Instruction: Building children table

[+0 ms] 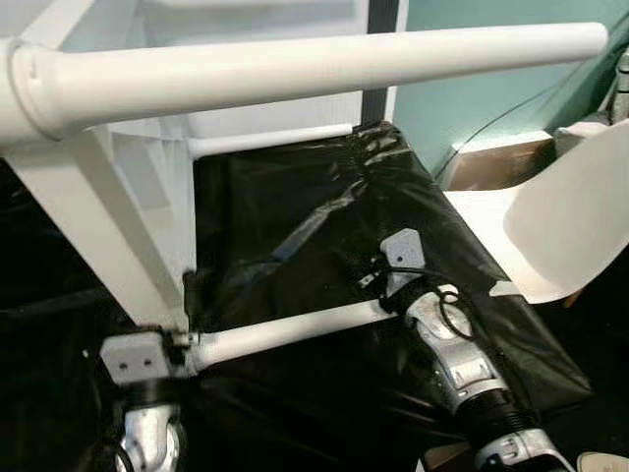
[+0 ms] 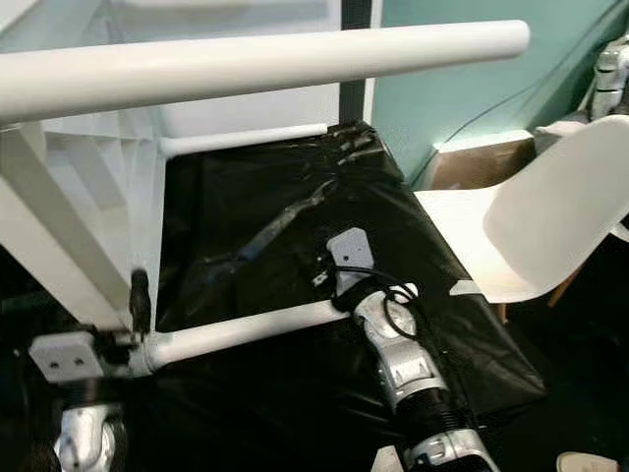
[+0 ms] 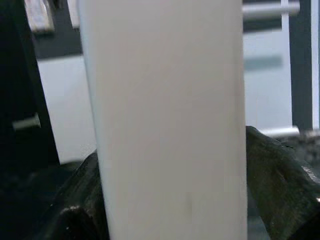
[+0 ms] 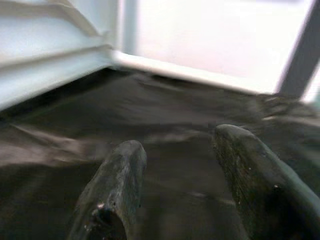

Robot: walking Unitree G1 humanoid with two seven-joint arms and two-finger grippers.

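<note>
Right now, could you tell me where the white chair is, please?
The white chair stands on the robot's right, beside the black-covered surface and in front of the teal wall.

White children's table (image 1: 147, 197) tipped on its side over black sheeting; round legs (image 1: 324, 59) jut out horizontally; ribbed underside faces the camera.

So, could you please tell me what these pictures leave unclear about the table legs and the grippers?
- Left gripper: in the left wrist view the white table edge hides its grip.
- Right gripper: in the eye views its own wrist hides the fingertips; the right wrist view shows the jaws apart over black sheeting.
- Upper leg: its socket end is cut off.
</note>
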